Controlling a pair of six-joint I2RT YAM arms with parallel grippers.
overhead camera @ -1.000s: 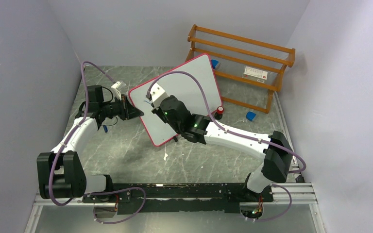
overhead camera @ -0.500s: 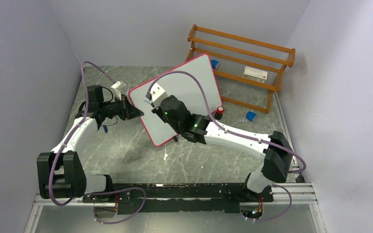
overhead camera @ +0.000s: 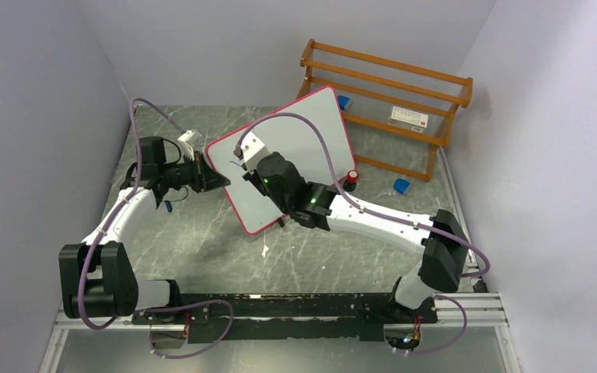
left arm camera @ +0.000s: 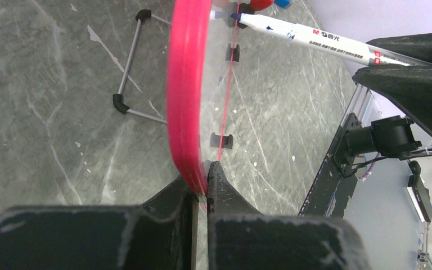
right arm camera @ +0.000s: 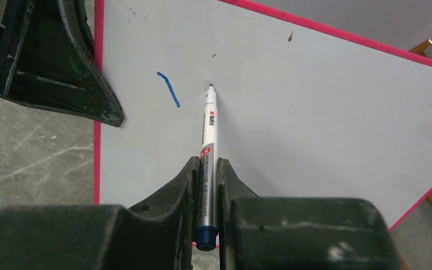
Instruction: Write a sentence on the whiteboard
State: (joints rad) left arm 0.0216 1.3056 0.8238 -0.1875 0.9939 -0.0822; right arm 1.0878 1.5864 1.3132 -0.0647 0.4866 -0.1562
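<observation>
Jaws on both arms are clamped tight. The left jaws pinch the thin pink-red frame of the large white rectangular whiteboard [right arm camera: 326, 112] at its left edge, steadying it where it stands propped at a slant between the two arms. The right jaws grip the rear of a white-barrelled blue marker pen [right arm camera: 208, 132], whose tip seems to touch the board's face. The sentence [right arm camera: 169, 89] so far amounts to one short slanted blue stroke just left of that tip, so I judge the writing barely begun, with nearly every letter left to do. Underneath lies a grey marbled counter [overhead camera: 202, 249], closed in by plain pale walls [overhead camera: 241, 47]. An orange-brown wooden rack [overhead camera: 463, 92] stands behind the board, with a small blue block [overhead camera: 401, 186] near its foot.
</observation>
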